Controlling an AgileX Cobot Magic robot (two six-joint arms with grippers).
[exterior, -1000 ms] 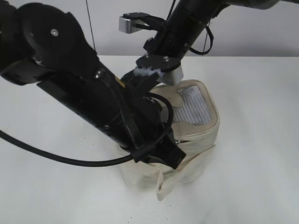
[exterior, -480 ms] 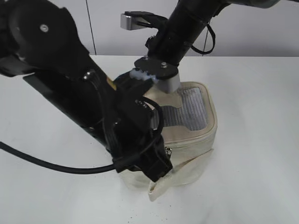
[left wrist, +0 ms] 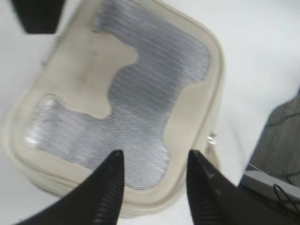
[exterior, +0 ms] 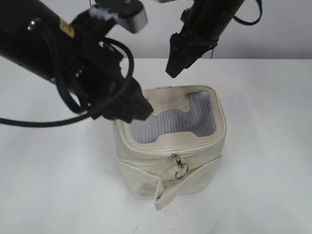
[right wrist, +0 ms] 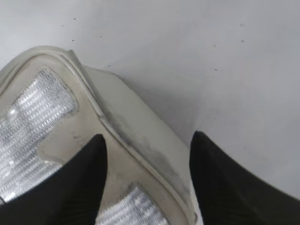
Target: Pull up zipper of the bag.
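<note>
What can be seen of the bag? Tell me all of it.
The bag is small, boxy and cream, of canvas-like cloth, standing upright on the white table. Its lid is cream with an H-shaped grey-silver ribbed panel. The zipper runs under the lid rim and looks shut along the front, its silver ring pull hanging there. A cream strap wraps the lower front. Neither gripper touches it.
</note>
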